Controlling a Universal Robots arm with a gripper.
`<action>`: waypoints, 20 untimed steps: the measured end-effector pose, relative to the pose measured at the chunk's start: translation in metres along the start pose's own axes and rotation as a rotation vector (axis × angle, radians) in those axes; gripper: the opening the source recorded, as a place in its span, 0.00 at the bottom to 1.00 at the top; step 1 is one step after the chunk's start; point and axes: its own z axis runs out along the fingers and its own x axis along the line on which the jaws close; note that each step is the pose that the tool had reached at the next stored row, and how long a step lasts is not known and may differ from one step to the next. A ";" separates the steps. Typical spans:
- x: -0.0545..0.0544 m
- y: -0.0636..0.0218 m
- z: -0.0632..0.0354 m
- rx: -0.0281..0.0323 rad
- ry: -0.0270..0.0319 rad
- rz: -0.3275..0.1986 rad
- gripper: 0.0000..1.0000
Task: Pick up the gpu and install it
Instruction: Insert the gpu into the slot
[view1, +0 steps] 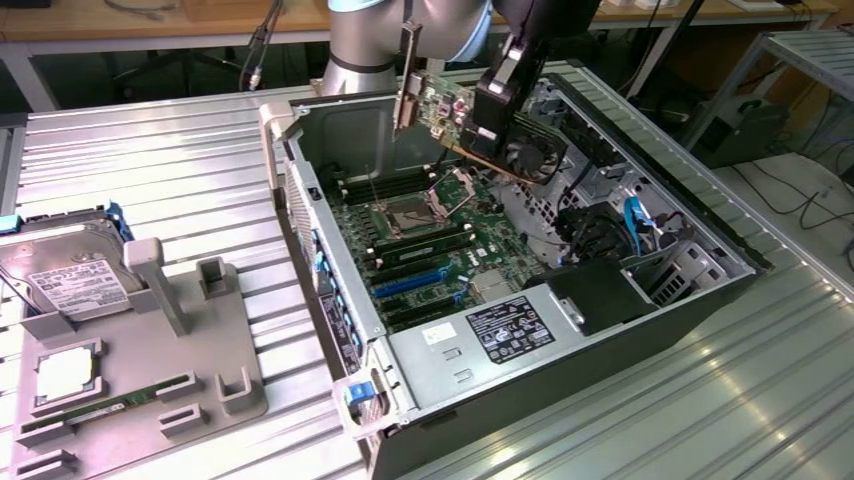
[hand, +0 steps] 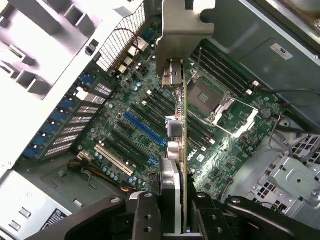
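The gpu (view1: 461, 128) hangs in the air above the open computer case (view1: 334, 300), tilted, its silver bracket (view1: 404, 85) toward the exterior view's left and a black fan (view1: 534, 155) on one face. My gripper (view1: 505, 85) is shut on it from above. In the wrist view the gpu (hand: 182, 150) appears edge-on, clamped between my black fingers (hand: 145, 212), with its bracket (hand: 180, 30) at the far end. Beneath it lies the green motherboard (hand: 125, 135) with its blue slot (hand: 145, 129) and the open CPU socket (hand: 212, 97). The card floats clear of the board.
A grey fixture (view1: 147, 360) at the exterior view's left carries a silver hard drive (view1: 74, 275), a memory stick (view1: 87, 410) and a square chip (view1: 64, 375). Inside the case sit a power supply (view1: 514, 330), blue cables (view1: 638, 225) and drive cages (hand: 285, 185).
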 end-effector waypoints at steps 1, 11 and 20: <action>0.000 0.0000 0.0000 -0.0001 0.0006 -0.013 0.29; 0.000 0.0000 0.0001 -0.0010 0.0074 -0.175 0.29; 0.000 0.0000 0.0003 -0.0019 0.0145 -0.339 0.29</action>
